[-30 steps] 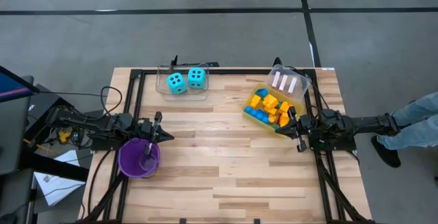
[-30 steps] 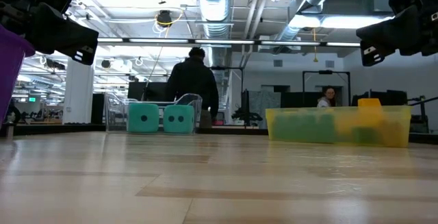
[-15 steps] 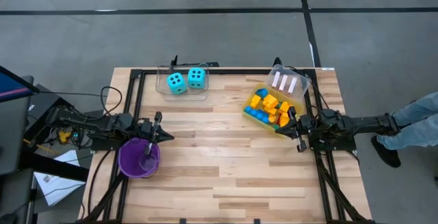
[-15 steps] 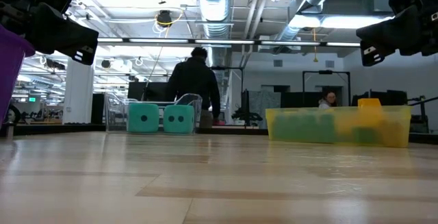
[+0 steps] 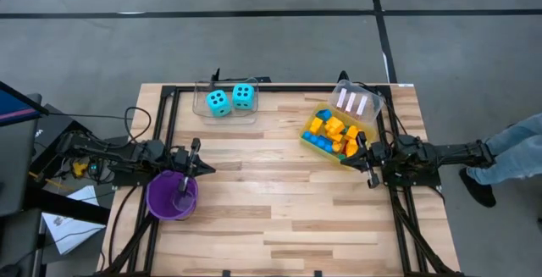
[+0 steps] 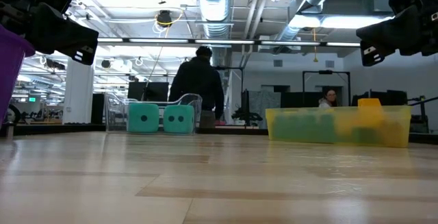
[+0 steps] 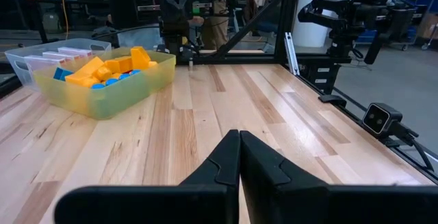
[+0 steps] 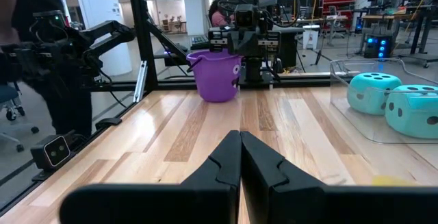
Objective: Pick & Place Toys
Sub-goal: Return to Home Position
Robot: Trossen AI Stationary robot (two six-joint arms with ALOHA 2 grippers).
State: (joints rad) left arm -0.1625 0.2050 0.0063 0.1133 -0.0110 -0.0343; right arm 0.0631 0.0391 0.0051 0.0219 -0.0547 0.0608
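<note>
Yellow, orange and blue bricks [image 5: 333, 133] lie heaped in a yellow bin [image 5: 306, 130] at the table's far right. Pink cards [image 5: 353, 102] stand in a clear box beside it. Two cyan dice [image 5: 230, 99] sit in a clear tray [image 5: 203, 110] at the far middle. My left gripper [image 5: 196, 157] is shut and level at the table's left edge, above a purple cup [image 5: 172, 195]. My right gripper [image 5: 366, 160] is shut and level at the right edge, just near of the yellow bin. Neither gripper holds anything.
A black frame [image 5: 166, 108] runs along the table's left, right and far edges. Bare wood spreads across the table's middle and near side [image 5: 279, 201]. In the room beyond, a person [image 6: 198, 87] stands with their back turned; another sits farther off [image 6: 328, 98].
</note>
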